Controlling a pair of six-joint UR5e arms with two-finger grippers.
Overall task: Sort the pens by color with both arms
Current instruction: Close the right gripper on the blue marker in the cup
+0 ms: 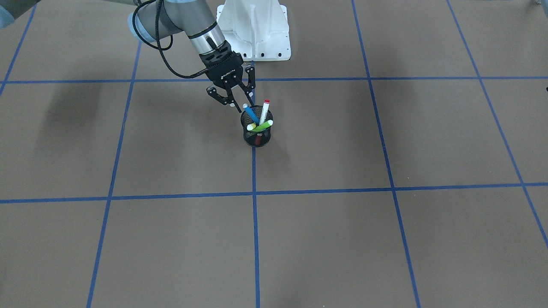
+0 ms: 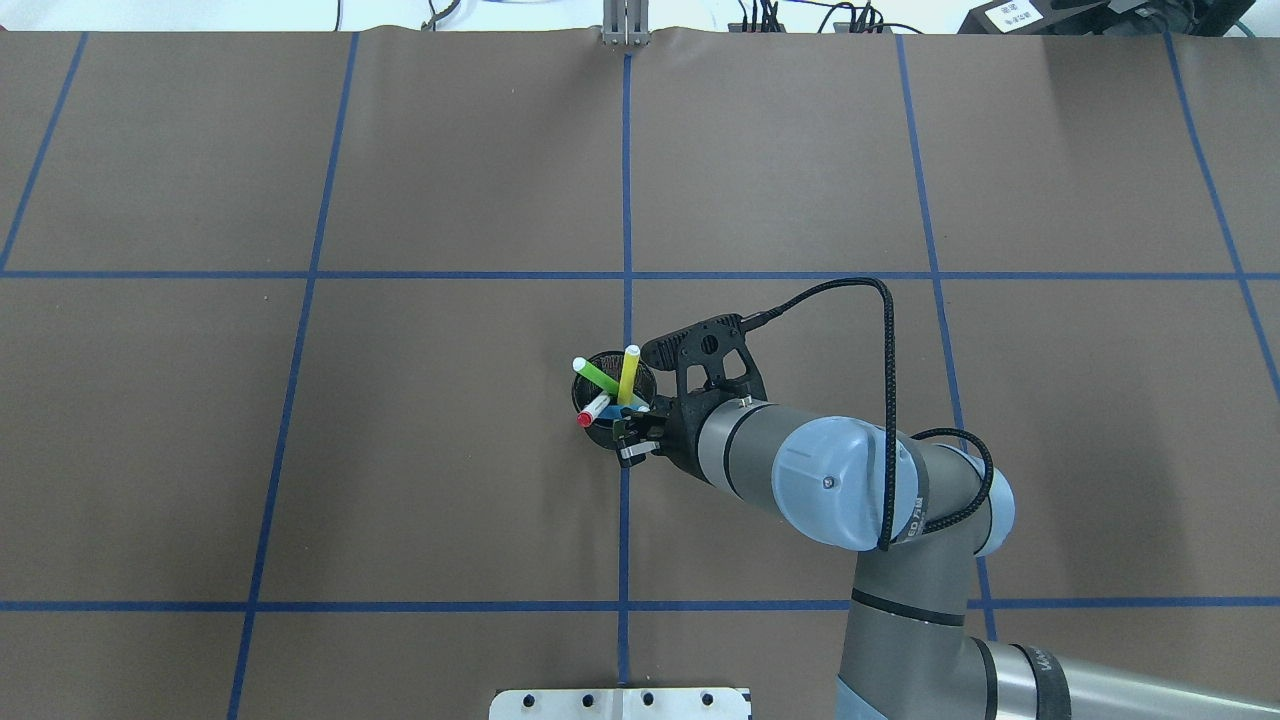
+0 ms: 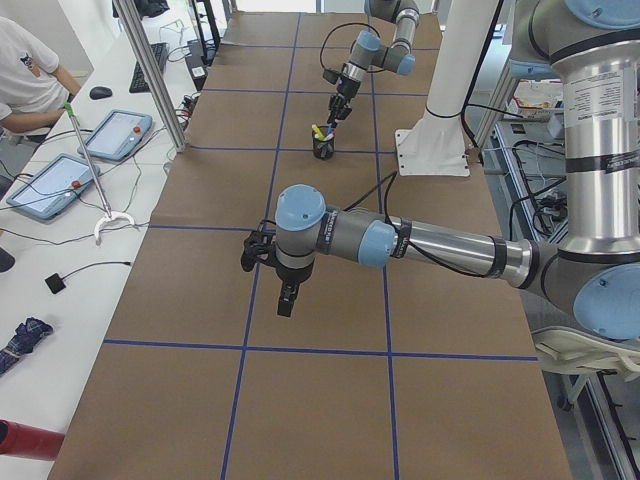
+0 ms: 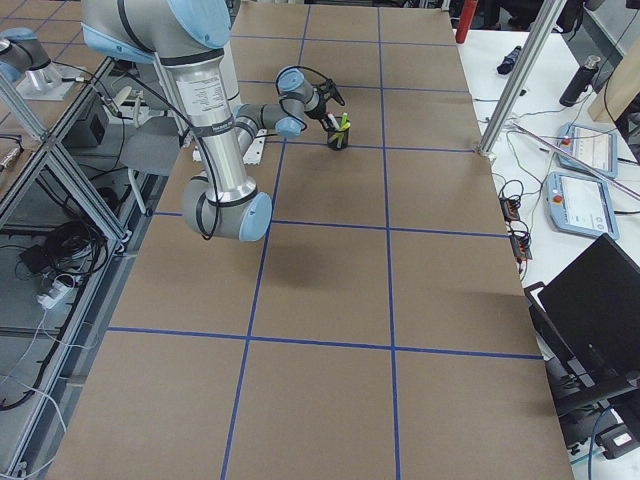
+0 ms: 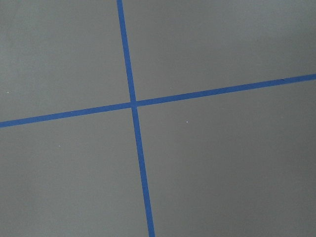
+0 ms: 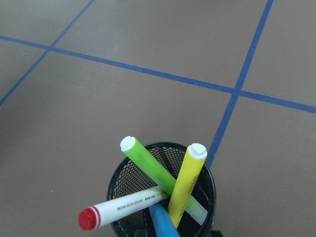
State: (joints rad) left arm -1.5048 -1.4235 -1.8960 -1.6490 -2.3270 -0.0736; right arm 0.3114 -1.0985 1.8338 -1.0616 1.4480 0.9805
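Observation:
A black wire-mesh cup point(image 1: 257, 137) stands on the central blue tape line and holds the pens. In the right wrist view they fan out of the cup point(image 6: 123, 183): a green pen point(image 6: 153, 165), a yellow pen point(image 6: 185, 185), a white pen with a red cap point(image 6: 128, 210) and a blue pen point(image 6: 163, 223) at the bottom edge. My right gripper point(image 1: 242, 100) is open, tilted down over the cup's robot side, its fingertips straddling the pale end of the blue pen point(image 1: 250, 114) without gripping it. My left gripper point(image 3: 252, 252) hovers over bare table far from the cup; whether it is open or shut I cannot tell.
Brown table paper point(image 5: 222, 163) carries a blue tape grid. The white pedestal base point(image 1: 257, 34) sits behind the cup. A side bench with tablets point(image 3: 105, 135), a seated person point(image 3: 25, 80) and an aluminium post point(image 3: 150, 70) lie beyond the far edge.

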